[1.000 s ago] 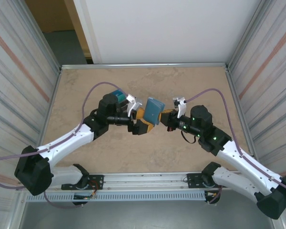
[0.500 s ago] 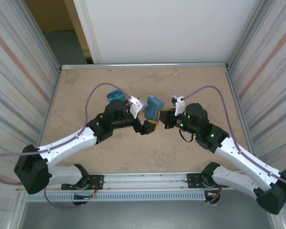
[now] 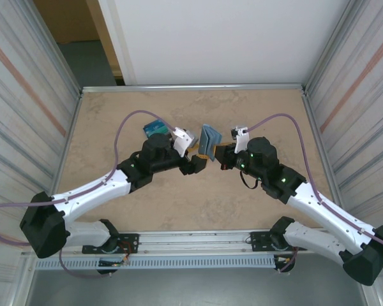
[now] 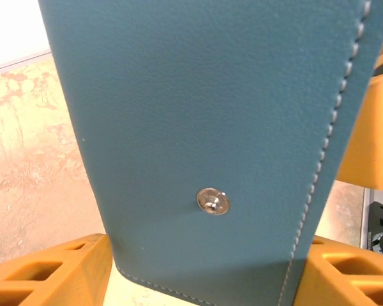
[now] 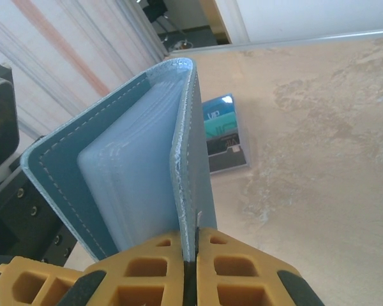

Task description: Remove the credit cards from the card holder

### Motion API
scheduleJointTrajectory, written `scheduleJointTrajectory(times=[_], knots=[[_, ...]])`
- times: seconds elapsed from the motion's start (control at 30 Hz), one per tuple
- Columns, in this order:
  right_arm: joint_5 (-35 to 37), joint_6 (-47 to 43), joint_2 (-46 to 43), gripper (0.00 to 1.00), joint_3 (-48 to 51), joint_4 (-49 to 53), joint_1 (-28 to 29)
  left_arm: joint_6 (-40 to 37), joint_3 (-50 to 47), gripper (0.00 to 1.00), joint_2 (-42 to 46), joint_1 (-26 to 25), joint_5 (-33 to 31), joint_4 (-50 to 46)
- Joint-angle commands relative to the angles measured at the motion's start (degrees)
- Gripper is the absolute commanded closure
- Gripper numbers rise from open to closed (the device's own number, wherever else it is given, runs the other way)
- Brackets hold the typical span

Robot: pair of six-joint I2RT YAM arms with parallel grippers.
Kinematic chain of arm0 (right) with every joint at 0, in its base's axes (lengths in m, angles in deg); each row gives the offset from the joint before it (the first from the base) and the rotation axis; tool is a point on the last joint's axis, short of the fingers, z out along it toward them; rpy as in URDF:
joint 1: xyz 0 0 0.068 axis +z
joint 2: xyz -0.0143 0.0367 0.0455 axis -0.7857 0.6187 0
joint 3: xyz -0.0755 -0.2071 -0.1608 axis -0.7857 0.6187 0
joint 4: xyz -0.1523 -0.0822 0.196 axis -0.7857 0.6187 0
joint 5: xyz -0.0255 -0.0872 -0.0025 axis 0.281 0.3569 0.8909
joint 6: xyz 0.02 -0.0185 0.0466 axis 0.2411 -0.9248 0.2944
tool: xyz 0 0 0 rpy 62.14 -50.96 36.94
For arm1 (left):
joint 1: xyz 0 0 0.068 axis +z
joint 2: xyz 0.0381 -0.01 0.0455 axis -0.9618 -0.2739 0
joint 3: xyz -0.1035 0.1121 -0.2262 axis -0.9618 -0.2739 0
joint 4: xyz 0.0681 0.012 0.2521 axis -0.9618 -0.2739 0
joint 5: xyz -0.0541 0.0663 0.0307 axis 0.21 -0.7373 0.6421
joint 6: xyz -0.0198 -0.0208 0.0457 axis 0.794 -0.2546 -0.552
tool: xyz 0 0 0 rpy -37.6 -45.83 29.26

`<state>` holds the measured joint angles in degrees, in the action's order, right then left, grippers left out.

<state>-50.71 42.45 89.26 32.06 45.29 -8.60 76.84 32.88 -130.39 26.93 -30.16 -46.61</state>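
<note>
The card holder (image 3: 209,139) is a teal-blue bifold held upright above the table's middle. My right gripper (image 3: 217,154) is shut on the edge of one cover (image 5: 193,159), and the pale blue sleeves (image 5: 131,185) fan open beside it. In the left wrist view the other cover (image 4: 198,115) faces the camera with its snap dot (image 4: 213,201). My left gripper (image 4: 207,277) stands open, an orange finger (image 4: 45,274) on each side of that cover's lower edge. Blue and teal credit cards (image 3: 156,129) lie flat on the table behind my left arm, also the credit cards (image 5: 225,131) in the right wrist view.
The beige table (image 3: 115,121) is bounded by a metal rim (image 3: 191,87) and corrugated side walls. Both arms meet near its middle, cables looping above them. Open tabletop lies at the back and along the near side.
My left gripper has slid right up to the card holder and its jaws have narrowed. The card holder has turned more edge-on in the top view. The right gripper's hold is unchanged.
</note>
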Motion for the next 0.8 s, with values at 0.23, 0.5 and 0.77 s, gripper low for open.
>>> scheduleJointTrajectory(times=[0.23,0.5,0.77], knots=[[1.46,1.16,-1.31,1.0,-2.07,0.18,0.58,0.45,0.73,0.5,2.99,0.07,-1.65,0.79],[1.39,1.38,-1.47,1.0,-1.88,0.09,0.59,0.96,0.49,0.68,3.67,0.08,-1.5,0.69],[2.07,1.63,-1.9,1.0,-1.27,0.03,0.53,1.59,0.23,0.71,4.02,0.07,-1.03,0.56]])
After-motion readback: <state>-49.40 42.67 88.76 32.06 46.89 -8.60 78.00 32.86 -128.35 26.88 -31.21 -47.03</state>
